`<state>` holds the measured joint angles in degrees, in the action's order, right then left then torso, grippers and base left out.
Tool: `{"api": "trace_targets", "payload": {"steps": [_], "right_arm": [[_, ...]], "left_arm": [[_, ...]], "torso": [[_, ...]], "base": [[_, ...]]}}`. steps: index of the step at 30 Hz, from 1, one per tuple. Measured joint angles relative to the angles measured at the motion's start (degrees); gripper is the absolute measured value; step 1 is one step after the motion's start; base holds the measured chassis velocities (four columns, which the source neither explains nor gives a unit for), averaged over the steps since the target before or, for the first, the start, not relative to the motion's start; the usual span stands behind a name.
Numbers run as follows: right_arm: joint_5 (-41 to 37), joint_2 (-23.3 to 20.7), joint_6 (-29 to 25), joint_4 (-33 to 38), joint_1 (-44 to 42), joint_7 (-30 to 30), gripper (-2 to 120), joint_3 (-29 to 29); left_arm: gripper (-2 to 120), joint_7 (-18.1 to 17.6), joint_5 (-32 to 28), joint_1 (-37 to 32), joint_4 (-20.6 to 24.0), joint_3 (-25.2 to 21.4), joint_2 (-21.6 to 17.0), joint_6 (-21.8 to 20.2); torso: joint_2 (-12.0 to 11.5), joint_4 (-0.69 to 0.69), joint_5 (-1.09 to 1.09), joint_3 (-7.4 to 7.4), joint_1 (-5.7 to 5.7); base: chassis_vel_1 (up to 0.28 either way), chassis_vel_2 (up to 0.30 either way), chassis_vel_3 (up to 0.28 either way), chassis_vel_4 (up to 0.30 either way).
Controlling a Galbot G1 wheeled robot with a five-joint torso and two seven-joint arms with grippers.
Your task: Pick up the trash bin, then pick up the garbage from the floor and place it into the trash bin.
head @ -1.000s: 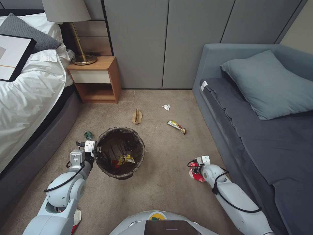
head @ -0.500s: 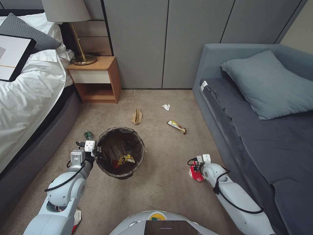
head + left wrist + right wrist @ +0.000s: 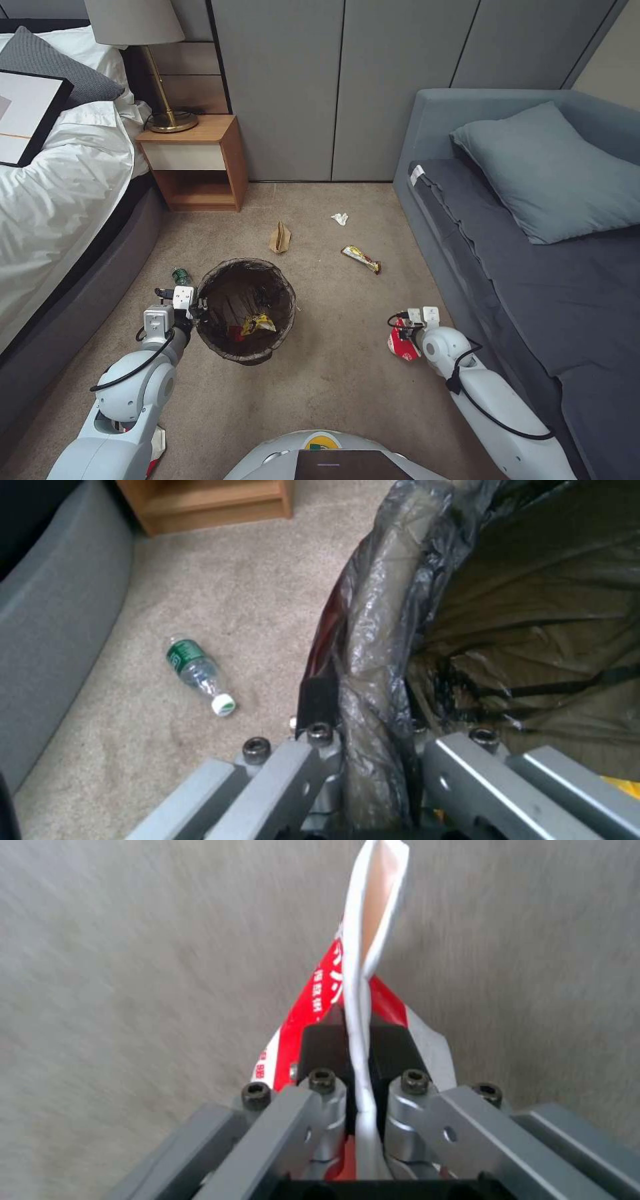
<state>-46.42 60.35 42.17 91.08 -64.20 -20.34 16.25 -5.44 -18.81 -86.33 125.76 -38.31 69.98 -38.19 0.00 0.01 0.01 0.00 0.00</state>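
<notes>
Head view: our left gripper clamps the trash bin rim; our right gripper pinches a red-and-white packet above the floor. Wrist views — fingers pressed onto both.

My left gripper clamps the left rim of the bin at lower centre, bottle just upper-left of it, paper bag, tissue and bar wrapper above, my right gripper pinching a packet lower right.
</notes>
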Motion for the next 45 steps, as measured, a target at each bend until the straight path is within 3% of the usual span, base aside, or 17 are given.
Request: {"api": "trace_targets", "payload": {"steps": [9,10,11,19,24,33,38,39,45], "right_arm": [[-10.79,-5.15,0.0,18.28,-2.38,-4.02,0,6.05],[-14.5,-7.11,0.0,23.79,-1.92,-5.49,0,6.77],[-14.5,-7.11,0.0,23.79,-1.92,-5.49,0,6.77],[-34.89,-15.6,-0.02,41.42,8.53,-12.78,0,4.62],[-41.53,-18.27,-0.03,44.42,14.36,-13.44,0,2.4],[-48.75,-18.97,-0.04,45.04,28.16,-7.71,0,-5.53],[-56.81,-15.74,-0.04,43.86,41.16,-8.67,0,-16.37],[-56.81,-15.74,-0.04,43.86,41.16,-8.67,0,-16.37],[-54.92,-10.15,-0.07,37.25,53.0,-8.39,0,-32.24]], "left_arm": [[0,-0.4,-0.4,-0.08,1.21,-0.01,-0.23,-1.22],[0,-0.61,-1.08,-0.07,1.99,0.15,-0.27,-2.01],[0,-0.61,-1.08,-0.07,1.99,0.15,-0.27,-2.01],[0,-3.59,-2.12,-0.51,5.94,0.41,-0.55,-3.91],[0,-4.0,-1.45,-0.84,6.11,0.52,-0.66,-3.94],[0,-4.1,-0.52,-0.35,5.01,1.51,0.01,-4.06],[0,-4.09,-0.35,-0.05,4.33,1.38,0.08,-4.06],[0,-4.09,-0.35,-0.05,4.33,1.38,0.08,-4.06],[0,-4.07,-0.35,0.47,3.54,1.23,0.18,-4.05]], "torso": [[0.0,-0.02,-0.01,0.0,0.0],[0.0,-0.02,-0.02,0.0,0.0],[0.0,-0.02,-0.02,0.0,0.0],[0.0,-0.01,0.0,0.0,0.0],[0.0,0.0,-0.02,0.0,0.0],[0.0,-0.01,-0.03,0.0,0.0],[0.0,-0.01,-0.03,0.0,0.0],[0.0,-0.01,-0.03,0.0,0.0],[0.0,0.01,-0.04,0.0,0.0]], "base": [[0.0,0.0,0.0,0.0],[0.0,0.0,0.0,0.0],[0.0,0.0,0.0,0.0],[0.0,0.0,0.0,0.0],[0.0,0.0,0.0,0.0],[0.0,0.0,0.0,0.0],[0.0,0.0,0.0,0.0],[0.0,0.0,0.0,0.0],[0.0,0.0,0.0,0.0]]}}
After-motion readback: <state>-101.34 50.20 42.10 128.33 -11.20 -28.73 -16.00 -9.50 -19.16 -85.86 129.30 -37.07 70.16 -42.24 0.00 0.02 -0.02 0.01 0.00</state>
